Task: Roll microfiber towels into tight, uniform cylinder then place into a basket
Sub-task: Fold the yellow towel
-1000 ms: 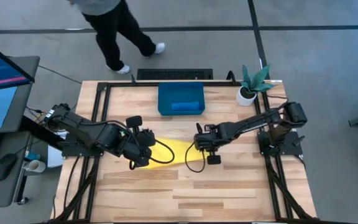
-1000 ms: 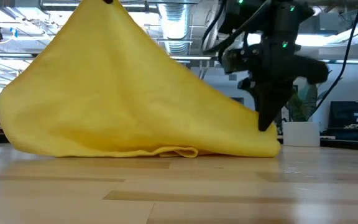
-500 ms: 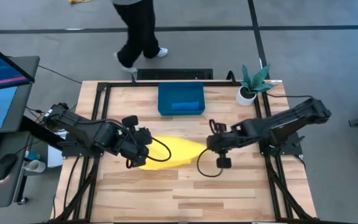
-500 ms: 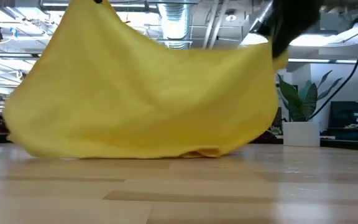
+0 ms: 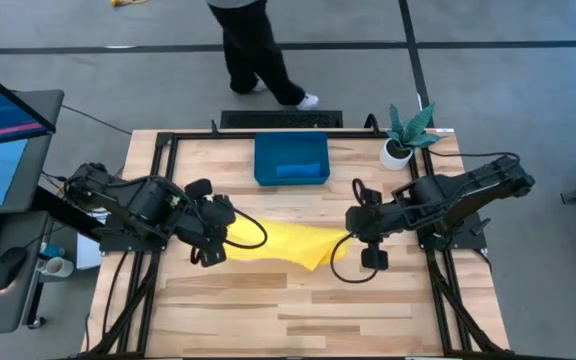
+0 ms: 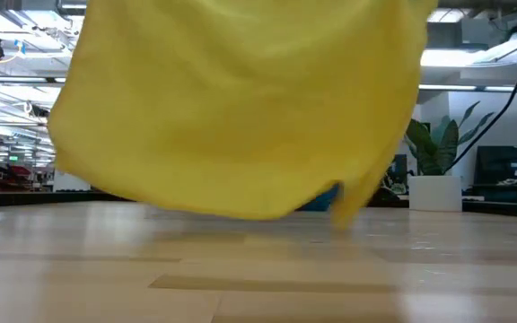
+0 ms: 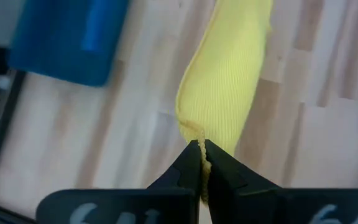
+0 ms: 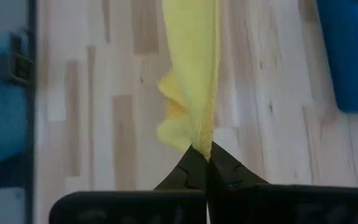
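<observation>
A yellow microfiber towel (image 5: 280,243) hangs stretched between my two grippers above the middle of the table. My left gripper (image 7: 201,149) is shut on its left end and my right gripper (image 8: 205,152) is shut on its right end. In the low view the towel (image 6: 240,108) fills most of the picture, and its lower edge hangs just over the tabletop. The dark-blue basket (image 5: 291,148) stands at the far middle of the table with a blue towel (image 5: 299,172) in it. My left gripper pinches the towel's stitched edge (image 7: 194,132) at its left end between the two fingertips, slanting down from above. The cloth runs away from the fingers as a narrow hanging fold, off the table. My right gripper pinches the towel's edge (image 8: 205,140) at its right end between the two fingertips, slanting down from above. Several bunched layers (image 8: 176,118) show beside the fingers. The cloth hangs below, clear of the table.
A small white pot with a green plant (image 5: 400,148) stands at the far right corner. A person (image 5: 258,50) walks past beyond the table's far edge. Bare wood lies toward the near edge (image 5: 298,310).
My right gripper has risen high and gone toward the table's right edge with its end of the towel. My left gripper has risen a little and gone leftward. The towel, whose lower part lay on the table, now hangs spread between them, lifted off the wood.
</observation>
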Robot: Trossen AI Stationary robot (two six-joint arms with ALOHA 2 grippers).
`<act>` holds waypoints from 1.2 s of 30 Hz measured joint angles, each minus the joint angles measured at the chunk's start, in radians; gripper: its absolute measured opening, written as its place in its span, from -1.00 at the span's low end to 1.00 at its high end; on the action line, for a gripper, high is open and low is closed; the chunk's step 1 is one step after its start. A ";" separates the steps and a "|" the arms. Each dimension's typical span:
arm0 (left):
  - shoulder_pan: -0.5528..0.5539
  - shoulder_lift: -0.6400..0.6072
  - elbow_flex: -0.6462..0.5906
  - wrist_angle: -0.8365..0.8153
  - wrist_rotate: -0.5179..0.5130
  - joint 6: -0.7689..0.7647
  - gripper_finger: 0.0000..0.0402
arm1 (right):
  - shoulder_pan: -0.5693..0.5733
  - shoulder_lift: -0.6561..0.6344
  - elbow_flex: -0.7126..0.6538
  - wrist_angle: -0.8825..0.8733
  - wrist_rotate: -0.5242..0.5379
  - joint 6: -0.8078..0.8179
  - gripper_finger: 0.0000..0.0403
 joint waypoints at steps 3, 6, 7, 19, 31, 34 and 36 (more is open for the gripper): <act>-0.002 0.000 0.018 -0.006 0.084 -0.035 -1.00 | 0.012 0.012 0.054 -0.111 -0.001 0.055 -0.96; -0.002 0.001 0.032 -0.004 0.166 -0.072 -1.00 | 0.021 0.022 0.107 -0.175 -0.008 0.096 -0.97; -0.002 0.001 0.034 0.000 0.181 -0.083 -1.00 | 0.027 0.025 0.117 -0.206 -0.017 0.113 -0.97; -0.009 0.002 0.029 0.001 0.236 -0.192 -1.00 | 0.104 0.025 0.147 -0.186 -0.088 0.184 -0.97; -0.136 0.002 0.028 0.124 0.267 -0.422 -1.00 | 0.236 0.024 0.146 -0.033 -0.148 0.311 -0.96; -0.187 0.007 0.028 0.150 0.223 -0.478 -1.00 | 0.267 0.024 0.146 -0.021 -0.147 0.355 -0.96; -0.219 0.022 0.028 0.148 0.183 -0.519 -1.00 | 0.286 0.025 0.146 -0.018 -0.144 0.389 -0.96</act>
